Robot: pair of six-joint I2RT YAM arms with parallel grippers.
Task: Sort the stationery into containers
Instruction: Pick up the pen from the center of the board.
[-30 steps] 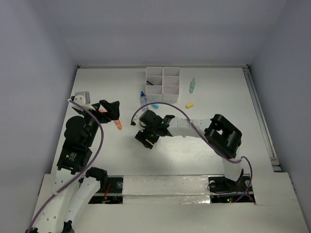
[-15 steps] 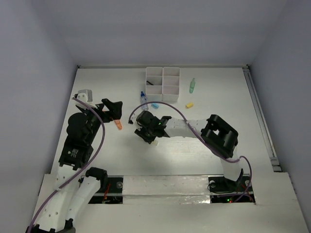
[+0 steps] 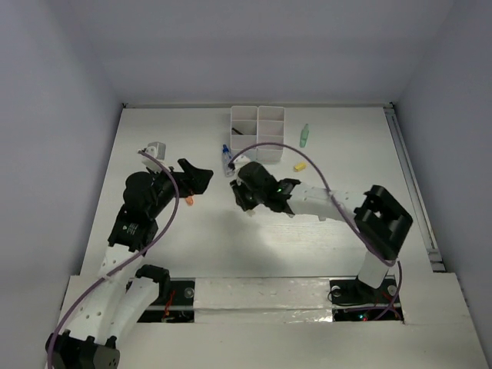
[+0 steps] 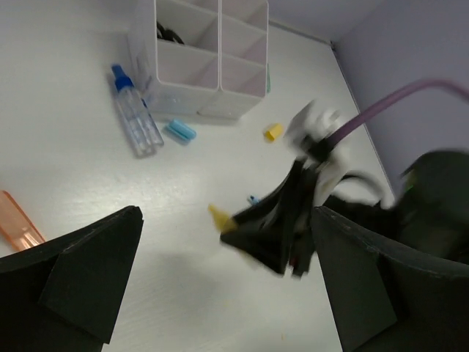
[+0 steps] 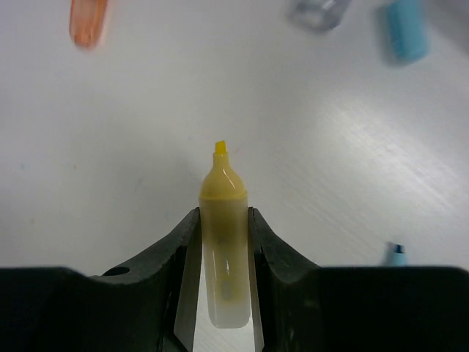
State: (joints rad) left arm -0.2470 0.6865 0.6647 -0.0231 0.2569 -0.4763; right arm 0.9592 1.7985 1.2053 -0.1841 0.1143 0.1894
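Note:
My right gripper (image 5: 223,220) is shut on an uncapped yellow highlighter (image 5: 223,249), its tip sticking out past the fingertips above the table. From above, that gripper (image 3: 246,197) hovers just in front of the white divided organizer (image 3: 257,131). In the left wrist view the highlighter's yellow tip (image 4: 218,216) shows at the blurred right gripper (image 4: 282,235). My left gripper (image 3: 197,178) is open and holds nothing, left of the right one; its dark fingers (image 4: 73,271) frame that view. An orange highlighter (image 3: 188,201) lies below it.
A blue-capped bottle (image 4: 135,117) and a light blue cap (image 4: 179,130) lie in front of the organizer (image 4: 198,66), which holds a black item (image 4: 168,33). A yellow cap (image 3: 300,165) and a green item (image 3: 304,135) lie to its right. A small blue piece (image 5: 396,253) sits nearby.
My right gripper has carried the yellow highlighter toward the organizer. The left gripper has swung right and farther out over the table.

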